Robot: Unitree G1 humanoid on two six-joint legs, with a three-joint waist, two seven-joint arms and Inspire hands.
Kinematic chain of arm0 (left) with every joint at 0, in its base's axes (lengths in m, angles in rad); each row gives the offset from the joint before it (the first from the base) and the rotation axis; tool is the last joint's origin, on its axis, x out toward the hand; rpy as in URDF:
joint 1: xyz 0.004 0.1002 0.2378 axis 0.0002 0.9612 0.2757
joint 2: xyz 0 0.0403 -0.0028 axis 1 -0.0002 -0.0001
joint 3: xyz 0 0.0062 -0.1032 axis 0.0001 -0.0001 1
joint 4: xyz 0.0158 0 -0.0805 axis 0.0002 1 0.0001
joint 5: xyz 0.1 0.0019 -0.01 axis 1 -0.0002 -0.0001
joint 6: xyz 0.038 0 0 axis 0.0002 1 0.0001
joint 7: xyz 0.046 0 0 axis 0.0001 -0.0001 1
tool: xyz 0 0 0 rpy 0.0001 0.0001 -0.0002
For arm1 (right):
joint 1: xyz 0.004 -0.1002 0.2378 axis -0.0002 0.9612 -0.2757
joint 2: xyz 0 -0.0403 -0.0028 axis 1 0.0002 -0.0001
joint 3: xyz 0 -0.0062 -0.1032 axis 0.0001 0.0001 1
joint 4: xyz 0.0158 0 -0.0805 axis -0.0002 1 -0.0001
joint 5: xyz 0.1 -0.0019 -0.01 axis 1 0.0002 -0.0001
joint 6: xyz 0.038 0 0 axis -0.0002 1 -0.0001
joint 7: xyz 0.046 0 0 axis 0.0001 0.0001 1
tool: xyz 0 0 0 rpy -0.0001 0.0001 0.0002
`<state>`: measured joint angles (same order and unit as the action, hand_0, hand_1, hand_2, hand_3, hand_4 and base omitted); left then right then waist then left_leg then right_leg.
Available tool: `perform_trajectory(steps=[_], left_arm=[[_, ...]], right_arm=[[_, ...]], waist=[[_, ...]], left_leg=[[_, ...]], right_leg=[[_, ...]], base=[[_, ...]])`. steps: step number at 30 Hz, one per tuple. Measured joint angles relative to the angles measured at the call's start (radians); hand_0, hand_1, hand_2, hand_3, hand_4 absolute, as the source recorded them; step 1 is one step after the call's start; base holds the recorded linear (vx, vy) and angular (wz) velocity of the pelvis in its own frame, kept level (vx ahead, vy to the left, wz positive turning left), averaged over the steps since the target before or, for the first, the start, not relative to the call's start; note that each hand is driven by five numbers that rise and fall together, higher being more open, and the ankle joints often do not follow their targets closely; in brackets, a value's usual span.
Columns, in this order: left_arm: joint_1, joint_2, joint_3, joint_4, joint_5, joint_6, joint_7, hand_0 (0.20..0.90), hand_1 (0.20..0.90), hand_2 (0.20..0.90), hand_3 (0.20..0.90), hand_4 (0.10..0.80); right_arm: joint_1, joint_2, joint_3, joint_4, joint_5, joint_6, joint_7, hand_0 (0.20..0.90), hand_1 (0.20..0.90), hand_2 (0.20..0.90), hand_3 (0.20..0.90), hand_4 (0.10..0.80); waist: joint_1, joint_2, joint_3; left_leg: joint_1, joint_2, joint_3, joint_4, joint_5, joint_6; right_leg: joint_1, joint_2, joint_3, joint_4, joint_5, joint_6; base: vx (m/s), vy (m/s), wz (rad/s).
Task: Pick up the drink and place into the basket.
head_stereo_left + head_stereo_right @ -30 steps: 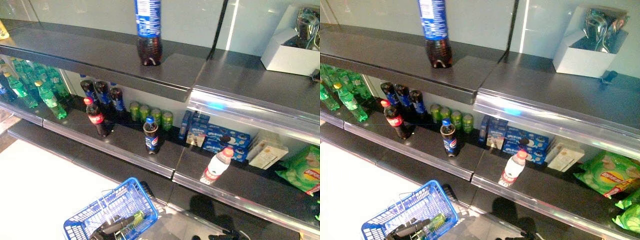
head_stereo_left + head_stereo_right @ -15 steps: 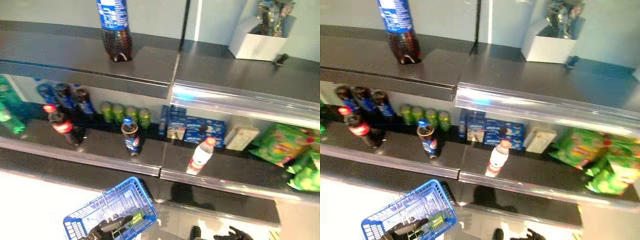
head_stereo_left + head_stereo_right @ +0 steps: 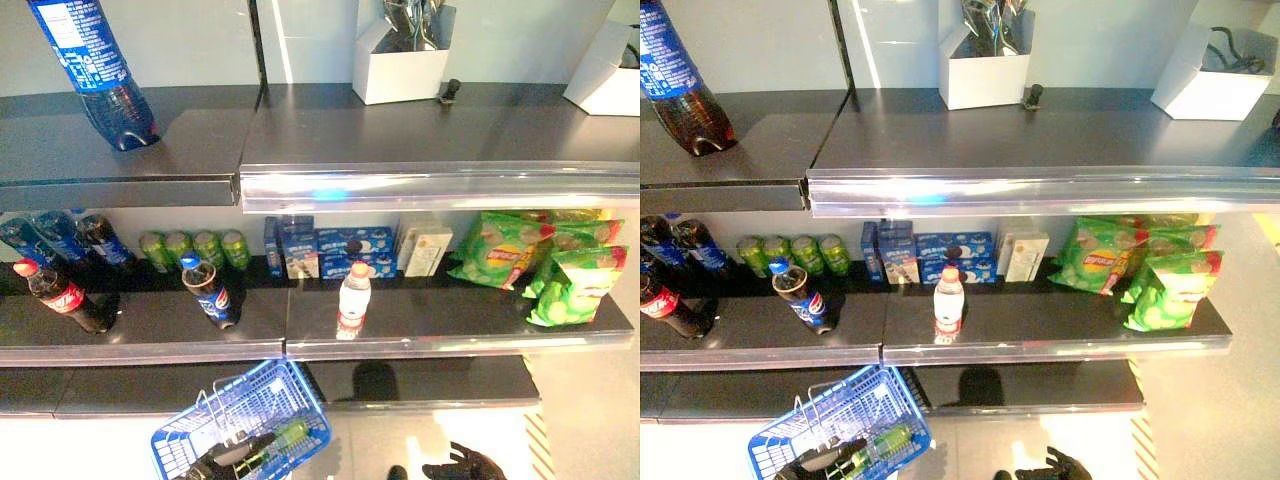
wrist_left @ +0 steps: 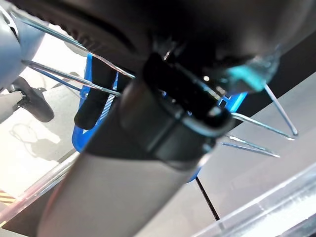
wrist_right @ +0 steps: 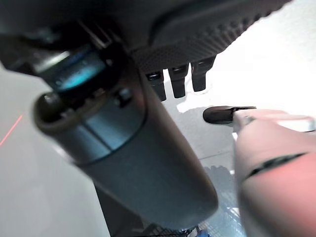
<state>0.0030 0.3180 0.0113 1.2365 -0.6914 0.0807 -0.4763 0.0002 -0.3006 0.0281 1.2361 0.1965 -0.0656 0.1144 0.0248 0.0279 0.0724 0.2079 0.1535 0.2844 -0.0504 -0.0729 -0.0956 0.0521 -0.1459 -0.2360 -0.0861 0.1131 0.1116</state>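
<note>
- Left eye view: shelving with drinks on the middle shelf (image 3: 150,330); blue basket (image 3: 190,435) low in front, wire handles held by the left robot hand (image 3: 215,462).
- Left robot hand: dark, at the basket's near rim, seemingly curled round the handles; left wrist view mostly blocked by the arm, so grip only partly readable.
- Inside the basket: one green bottle (image 3: 275,440) lying on its side, so one drink already in.
- Right robot hand (image 3: 465,465): low by the floor, well apart from every shelf item, holding nothing; fingers look loosely spread, relaxed.
- Candidate drinks on the middle shelf: white bottle (image 3: 352,300) with red cap, upright near the front edge; blue-capped cola bottle (image 3: 208,292), upright; red-capped cola bottle (image 3: 58,296) further left; green cans (image 3: 195,248) at the back.
- Top shelf: large cola bottle (image 3: 95,70), upright.
- Step in hand, as judged: between picks, facing the shelf, right arm not yet raised.
- Next move calls for: lifting the right robot hand to middle-shelf height, probably toward the white bottle as nearest to that side, fingers wide round its body, clearing the shelf lip.
</note>
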Motion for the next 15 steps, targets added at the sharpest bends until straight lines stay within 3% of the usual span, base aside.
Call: perform_trajectory(steps=[7, 15], left_arm=[[0.004, -0.001, 0.001, 0.001, 0.001, 0.002, 0.0, 0.3, 0.3, 0.3, 0.2, 0.1], [0.023, 0.005, 0.014, 0.001, 0.0, 0.003, 0.0, 0.3, 0.3, 0.3, 0.2, 0.1]], right_arm=[[0.019, -0.001, 0.0, 0.003, 0.0, 0.002, -0.001, 0.9, 0.9, 0.9, 0.9, 0.8], [0.031, -0.001, 0.0, 0.003, -0.002, 0.001, 0.0, 0.9, 0.9, 0.9, 0.9, 0.8]], waist=[[-0.002, -0.001, -0.007], [0.001, -0.023, -0.037]], left_leg=[[0.0, -0.009, -0.018, -0.015, 0.009, -0.014], [-0.001, -0.033, -0.046, -0.033, 0.018, -0.004]], right_leg=[[0.002, -0.01, -0.011, 0.0, 0.003, 0.005], [0.01, -0.029, -0.035, 0.001, 0.003, 0.019]], base=[[0.021, 0.036, 0.06], [0.022, 0.041, 0.1]])
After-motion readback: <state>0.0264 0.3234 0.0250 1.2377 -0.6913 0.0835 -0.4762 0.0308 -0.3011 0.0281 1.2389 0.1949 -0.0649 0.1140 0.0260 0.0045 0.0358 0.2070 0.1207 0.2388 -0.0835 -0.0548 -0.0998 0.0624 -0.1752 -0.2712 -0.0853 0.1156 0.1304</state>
